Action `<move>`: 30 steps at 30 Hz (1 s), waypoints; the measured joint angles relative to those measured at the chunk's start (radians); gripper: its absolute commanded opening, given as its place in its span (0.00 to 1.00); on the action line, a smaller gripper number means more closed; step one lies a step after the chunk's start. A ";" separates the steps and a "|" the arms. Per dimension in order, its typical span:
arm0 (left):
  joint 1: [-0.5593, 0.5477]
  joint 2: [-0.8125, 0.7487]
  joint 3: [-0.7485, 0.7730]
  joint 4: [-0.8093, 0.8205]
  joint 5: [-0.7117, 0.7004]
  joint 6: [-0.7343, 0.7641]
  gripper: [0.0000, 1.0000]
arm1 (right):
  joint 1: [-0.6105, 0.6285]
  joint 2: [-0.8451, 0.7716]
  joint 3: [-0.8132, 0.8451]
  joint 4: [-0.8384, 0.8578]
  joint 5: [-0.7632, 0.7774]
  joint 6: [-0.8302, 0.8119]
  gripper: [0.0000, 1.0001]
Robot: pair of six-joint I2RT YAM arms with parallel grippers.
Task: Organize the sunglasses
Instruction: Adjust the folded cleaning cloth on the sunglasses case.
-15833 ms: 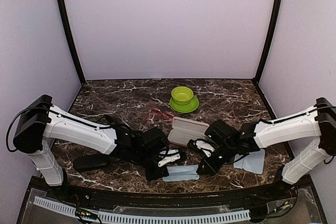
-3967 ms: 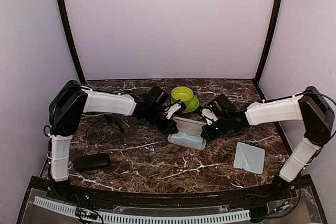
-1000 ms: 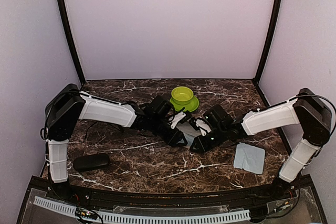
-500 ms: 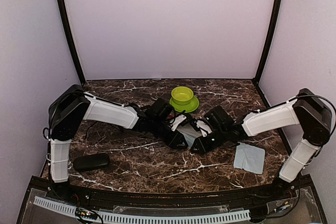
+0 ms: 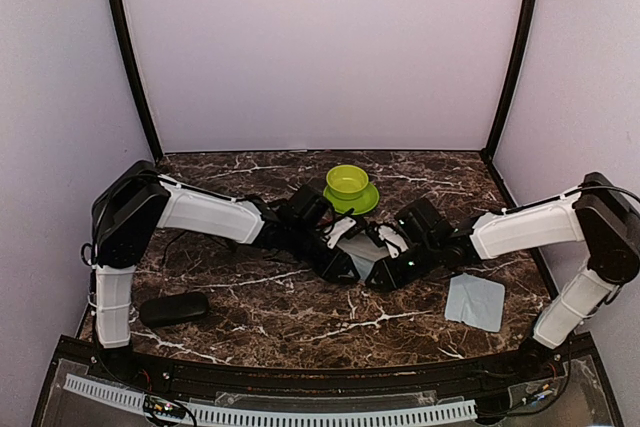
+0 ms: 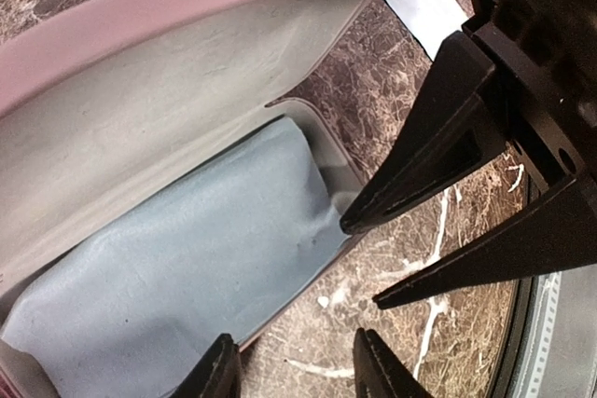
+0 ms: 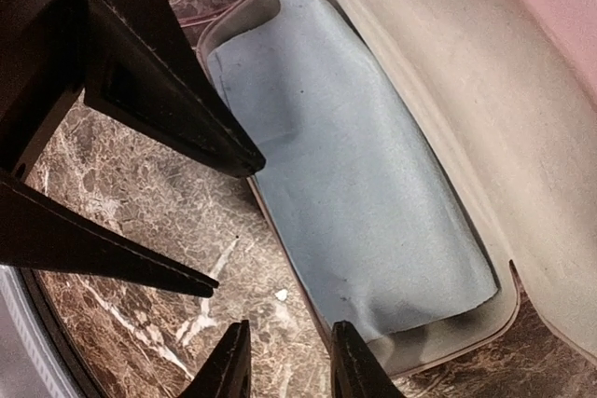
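The pink case [image 5: 366, 249] lies open mid-table, with a folded pale blue cloth [image 7: 359, 184] filling its tray. My left gripper [image 5: 343, 265] and right gripper [image 5: 386, 270] meet nose to nose at its near rim. In the left wrist view the left gripper [image 6: 294, 372] is open, one finger over the cloth [image 6: 177, 277] and one over the marble. The right gripper [image 7: 284, 363] is also open and straddles the same rim [image 7: 280, 258]. No sunglasses show in the case, and I cannot make any out on the table.
A green bowl on a green saucer [image 5: 348, 187] stands just behind the case. The black oblong case [image 5: 174, 308] lies at the near left. A second pale blue cloth [image 5: 474, 299] lies flat at the near right. The tabletop is dark marble.
Over the last second both grippers have stayed at the case's near rim, and the right forearm has shifted slightly. Four seconds ago both were at the case's ends. Earlier, a cloth lay on the table.
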 measured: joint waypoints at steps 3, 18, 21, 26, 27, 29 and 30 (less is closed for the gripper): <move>0.000 -0.012 0.000 -0.011 0.000 -0.004 0.45 | -0.002 -0.007 0.000 0.006 -0.006 0.000 0.31; 0.026 -0.249 -0.140 -0.026 -0.079 -0.008 0.53 | -0.007 -0.214 -0.068 -0.002 0.058 0.058 0.43; 0.061 -0.335 -0.196 -0.038 -0.142 -0.017 0.57 | 0.006 -0.266 -0.067 -0.027 0.100 0.072 0.47; 0.120 -0.465 -0.233 -0.109 -0.279 -0.040 0.62 | 0.032 -0.276 -0.016 -0.087 0.152 0.068 0.59; 0.129 -0.485 -0.234 -0.125 -0.301 -0.046 0.63 | 0.034 -0.271 0.002 -0.097 0.159 0.064 0.62; 0.154 -0.528 -0.239 -0.171 -0.357 -0.060 0.64 | 0.037 -0.249 0.048 -0.105 0.169 0.043 0.65; 0.169 -0.549 -0.244 -0.197 -0.383 -0.068 0.65 | 0.039 -0.235 0.070 -0.105 0.173 0.039 0.66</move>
